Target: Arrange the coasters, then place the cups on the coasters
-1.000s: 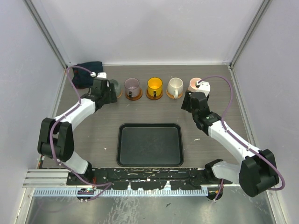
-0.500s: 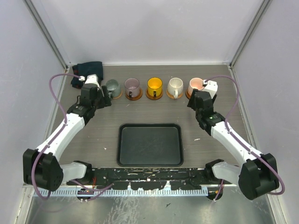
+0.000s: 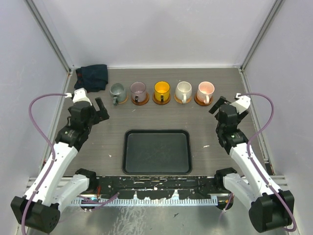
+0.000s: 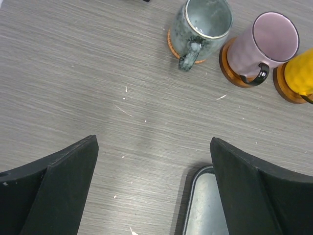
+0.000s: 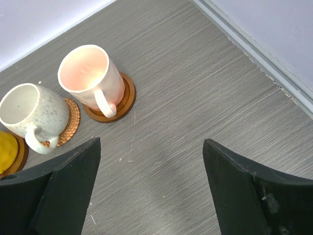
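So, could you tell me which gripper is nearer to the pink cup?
Right. The right gripper sits just near-right of the pink cup; the left gripper is far across the row, by the grey-green cup.

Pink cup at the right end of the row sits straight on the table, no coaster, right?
No. The pink cup is at the row's right end, but it sits on a brown coaster, as the right wrist view shows.

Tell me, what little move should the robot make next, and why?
Probably just pull the left pincer and right pincer back to rest: both are open and empty, and all five cups already sit on coasters in a row.
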Controlling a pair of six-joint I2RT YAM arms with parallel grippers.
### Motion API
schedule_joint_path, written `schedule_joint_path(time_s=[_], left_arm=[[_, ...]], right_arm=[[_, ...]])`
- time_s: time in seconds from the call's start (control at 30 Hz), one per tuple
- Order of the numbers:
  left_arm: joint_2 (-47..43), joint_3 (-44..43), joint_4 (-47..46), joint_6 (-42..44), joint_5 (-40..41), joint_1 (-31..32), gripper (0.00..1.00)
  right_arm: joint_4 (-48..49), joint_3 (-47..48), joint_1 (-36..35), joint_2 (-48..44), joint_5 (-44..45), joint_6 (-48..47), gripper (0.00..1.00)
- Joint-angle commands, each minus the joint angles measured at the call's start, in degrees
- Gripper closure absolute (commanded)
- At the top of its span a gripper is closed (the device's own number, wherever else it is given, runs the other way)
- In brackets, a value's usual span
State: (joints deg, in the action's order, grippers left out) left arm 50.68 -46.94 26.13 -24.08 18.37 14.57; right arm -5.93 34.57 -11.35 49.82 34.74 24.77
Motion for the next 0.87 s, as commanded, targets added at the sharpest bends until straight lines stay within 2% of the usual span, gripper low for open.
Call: schedule_joint_path(time_s=[0.0, 0.13, 0.43, 0.83], left_arm=[[-3.3, -0.1, 3.3, -3.1, 2.5, 0.0, 0.02], [-5.8, 0.3, 6.0, -3.9, 1.7, 0.0, 0.02], [-13.5, 3.9, 7.5, -5.1, 1.4, 0.0, 0.02], [-14.1, 4.7, 12.1, -6.6, 5.9, 0.0, 0.02]], right_arm=[[0.0, 0.9, 0.1, -0.8, 1.7, 1.9, 0.07], [-1.2, 1.6, 0.1, -0.6, 0.9, 2.4, 0.0], [-2.2, 1.7, 0.2, -2.4, 0.9, 3.0, 0.0], [-2.3, 1.7, 0.1, -2.1, 0.0, 3.2, 0.0]])
